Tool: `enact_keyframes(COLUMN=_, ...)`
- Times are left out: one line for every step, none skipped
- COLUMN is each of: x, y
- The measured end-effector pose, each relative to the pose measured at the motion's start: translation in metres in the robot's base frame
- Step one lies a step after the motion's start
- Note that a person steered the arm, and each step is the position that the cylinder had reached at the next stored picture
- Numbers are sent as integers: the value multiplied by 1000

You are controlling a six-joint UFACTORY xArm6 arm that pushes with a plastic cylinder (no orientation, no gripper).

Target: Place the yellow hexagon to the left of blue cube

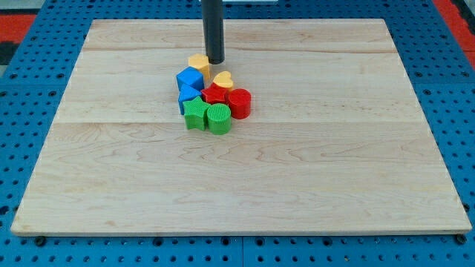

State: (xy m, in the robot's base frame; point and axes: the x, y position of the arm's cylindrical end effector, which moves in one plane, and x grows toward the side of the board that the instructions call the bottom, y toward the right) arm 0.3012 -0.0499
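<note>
The yellow hexagon (198, 62) lies on the wooden board (237, 178), just above and to the right of the blue cube (189, 79). My tip (215, 61) stands right beside the hexagon, at its right edge. Below the cube sits a second blue block (188, 96). A yellow heart (223, 78) lies to the right of the cube.
A red block (214, 94) and a red cylinder (239, 103) sit right of the blue blocks. A green star-shaped block (196, 114) and a green cylinder (219, 119) sit at the cluster's bottom. All blocks are packed close together.
</note>
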Motion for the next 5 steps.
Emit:
enact_keyframes(x=0, y=-12)
enact_keyframes(x=10, y=-15)
enact_keyframes(x=14, y=-32)
enact_keyframes(x=15, y=-61)
enact_keyframes(x=23, y=-70)
